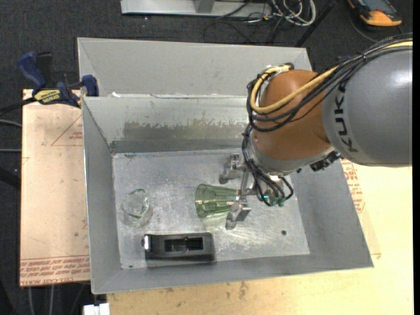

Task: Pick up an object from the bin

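Bin: a grey metal bin (98, 176) with only three loose things on its floor, two of them close together.
Task's thing: a green transparent cup (211, 201), lying on its side near the middle of the floor, a little to the right.
Long axis of the cup: it runs about left to right; the wider end seems to point left and the narrower end right, toward the arm.
Pincer: the gripper (233, 192) hangs low over the right end of the cup, under the orange wrist cover (289, 117).
State of the pincer: the fingers (237, 215) stand apart, one on the far side of the cup and one on the near side. The near one is just beside the cup, perhaps touching; the far one has a gap to it. Nothing is clamped.
Key relation: the opening goes far to near, so across the cup's long axis, and the cup's right end lies between the fingers. In my judgement this fits a closing move on the narrow part.
Risk: the cup is round and smooth, so it may roll or slip to the left when squeezed.
Other things: a small clear glass (136, 207) at the left, and a black oblong object (179, 247) near the front wall; both are away from the pincer.
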Available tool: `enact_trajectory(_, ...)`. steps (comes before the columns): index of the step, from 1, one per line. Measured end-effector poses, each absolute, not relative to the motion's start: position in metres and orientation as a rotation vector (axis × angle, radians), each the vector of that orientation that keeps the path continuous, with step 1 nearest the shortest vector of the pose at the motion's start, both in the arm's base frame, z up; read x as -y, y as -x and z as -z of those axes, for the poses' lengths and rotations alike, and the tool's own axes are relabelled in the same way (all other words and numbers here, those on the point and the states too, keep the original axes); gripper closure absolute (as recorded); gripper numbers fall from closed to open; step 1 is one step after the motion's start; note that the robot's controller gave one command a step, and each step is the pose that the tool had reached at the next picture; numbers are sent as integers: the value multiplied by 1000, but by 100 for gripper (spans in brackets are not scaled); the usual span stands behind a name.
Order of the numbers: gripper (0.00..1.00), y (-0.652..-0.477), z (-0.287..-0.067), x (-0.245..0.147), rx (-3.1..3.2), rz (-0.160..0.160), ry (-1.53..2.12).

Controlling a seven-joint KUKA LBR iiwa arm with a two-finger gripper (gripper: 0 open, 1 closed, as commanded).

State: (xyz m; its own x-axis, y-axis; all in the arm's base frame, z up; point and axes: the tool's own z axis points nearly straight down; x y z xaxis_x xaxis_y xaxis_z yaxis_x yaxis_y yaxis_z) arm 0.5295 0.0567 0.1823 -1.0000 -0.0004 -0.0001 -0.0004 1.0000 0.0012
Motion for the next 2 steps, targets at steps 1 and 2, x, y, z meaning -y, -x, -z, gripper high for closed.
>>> enact_trajectory(1,0,-545,-138,-45,-3132,-4,-81)
enact_trajectory(2,100,-585,-76,-31,-3137,-6,-93)
